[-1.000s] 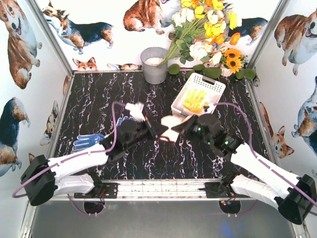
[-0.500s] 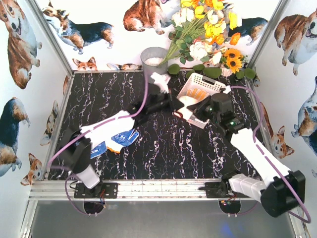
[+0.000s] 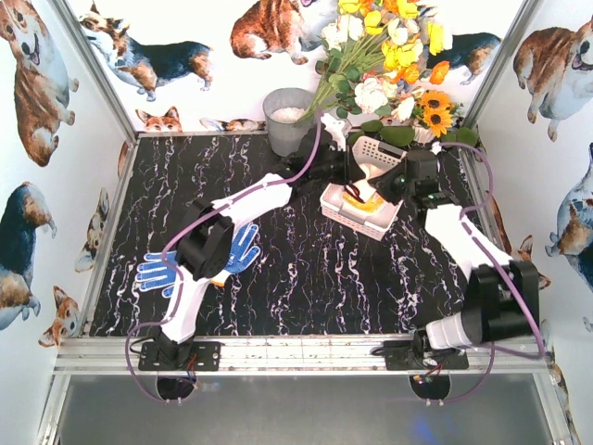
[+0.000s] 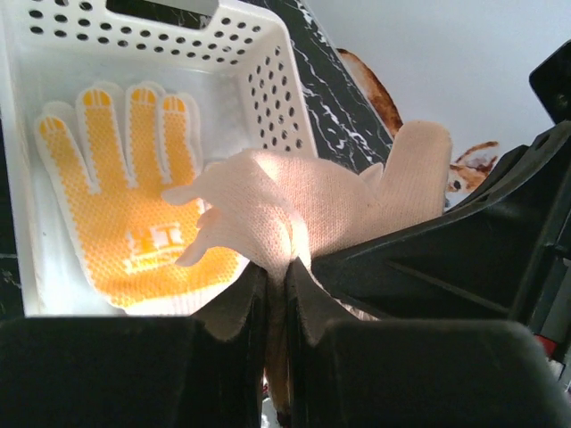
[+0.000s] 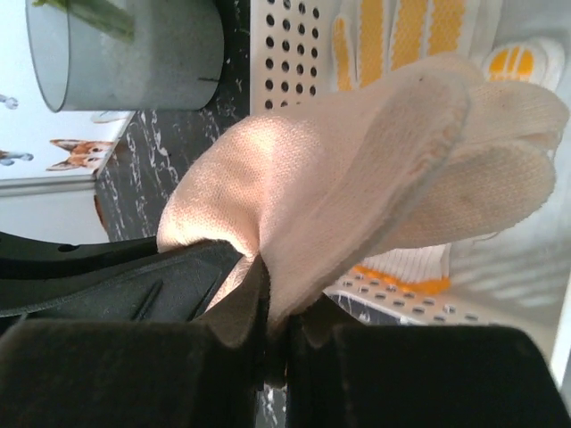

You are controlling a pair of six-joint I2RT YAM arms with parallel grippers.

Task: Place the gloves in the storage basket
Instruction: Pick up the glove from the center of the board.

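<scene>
Both grippers are shut on one cream glove [image 4: 312, 201] and hold it over the white storage basket [image 3: 400, 158]. My left gripper [image 4: 287, 276] pinches one fold of it; my right gripper [image 5: 284, 312] pinches another part of the cream glove [image 5: 375, 169]. In the top view the left gripper [image 3: 355, 176] and right gripper [image 3: 384, 185] meet over the basket. A yellow glove [image 4: 125, 214] lies flat in the basket [image 4: 268, 89], palm up; its fingers show in the right wrist view [image 5: 393, 36]. Two blue dotted gloves [image 3: 243, 248] [image 3: 157, 272] lie on the table at the left.
A grey metal bucket [image 3: 287, 120] stands at the back, left of the basket, also in the right wrist view [image 5: 125, 45]. A bunch of flowers [image 3: 389, 65] leans over the back right corner. The basket sits skewed right of the table's centre. Corgi-print walls enclose the table.
Both arms have carried the cream glove from the table's middle back and right until it hangs over the basket. The left arm is now stretched far out, partly covering the blue gloves.
</scene>
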